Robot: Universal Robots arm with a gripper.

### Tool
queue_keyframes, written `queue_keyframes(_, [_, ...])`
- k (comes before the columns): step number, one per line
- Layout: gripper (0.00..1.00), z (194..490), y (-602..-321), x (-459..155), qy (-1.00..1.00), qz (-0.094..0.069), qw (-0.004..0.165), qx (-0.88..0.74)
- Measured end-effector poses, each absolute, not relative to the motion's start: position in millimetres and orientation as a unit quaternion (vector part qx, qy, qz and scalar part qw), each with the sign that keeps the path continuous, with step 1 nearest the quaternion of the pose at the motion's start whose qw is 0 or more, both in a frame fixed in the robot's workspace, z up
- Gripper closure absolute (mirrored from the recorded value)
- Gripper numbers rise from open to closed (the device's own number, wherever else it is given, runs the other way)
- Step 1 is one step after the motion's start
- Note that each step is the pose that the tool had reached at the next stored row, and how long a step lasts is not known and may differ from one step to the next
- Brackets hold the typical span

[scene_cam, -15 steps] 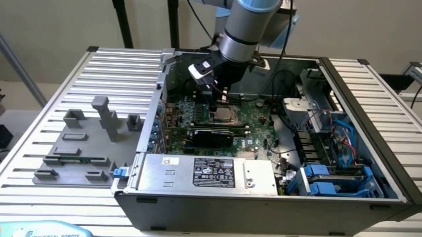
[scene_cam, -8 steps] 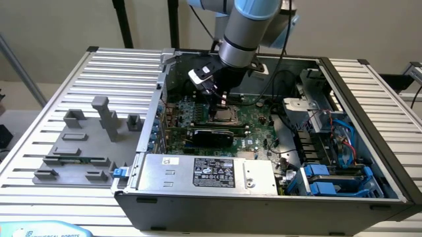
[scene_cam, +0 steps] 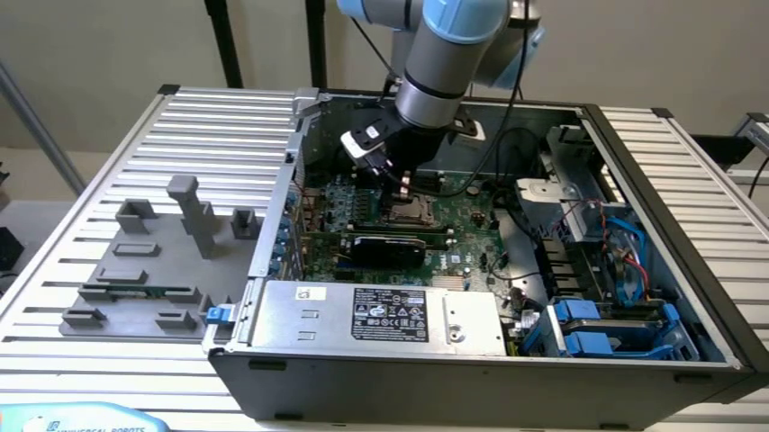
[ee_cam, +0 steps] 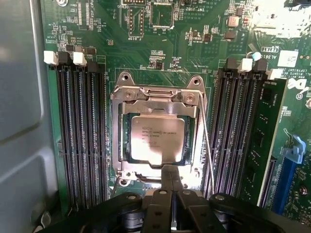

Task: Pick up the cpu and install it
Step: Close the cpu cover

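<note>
On the slatted table point(scene_cam: 204, 117) stands an open computer case point(scene_cam: 469, 369). The cpu point(ee_cam: 156, 139) lies flat in its socket frame point(ee_cam: 115, 127), hemmed by memory slots point(ee_cam: 82, 136); the gripper point(ee_cam: 170, 171), clenched empty, sits at its edge.

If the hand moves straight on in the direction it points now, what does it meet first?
Probably the cpu, lying inside the metal socket frame: the shut hand points at the chip's edge. Depth is unclear, so it might meet the frame instead.
</note>
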State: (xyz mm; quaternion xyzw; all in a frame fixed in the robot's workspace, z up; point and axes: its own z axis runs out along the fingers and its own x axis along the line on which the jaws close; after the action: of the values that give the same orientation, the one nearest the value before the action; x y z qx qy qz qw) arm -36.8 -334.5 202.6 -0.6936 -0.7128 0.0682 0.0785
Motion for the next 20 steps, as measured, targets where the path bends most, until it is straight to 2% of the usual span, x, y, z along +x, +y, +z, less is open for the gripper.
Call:
queue_keyframes(7, [0.89,200.5,-332.6,-36.8,-0.713,0.068,0.079,-0.694])
queue_keyframes(13, [0.89,214.0,-332.7,-40.4,-0.713,0.068,0.079,-0.694])
queue_keyframes(20, [0.89,223.5,-333.2,-66.4,-0.713,0.061,0.086,-0.693])
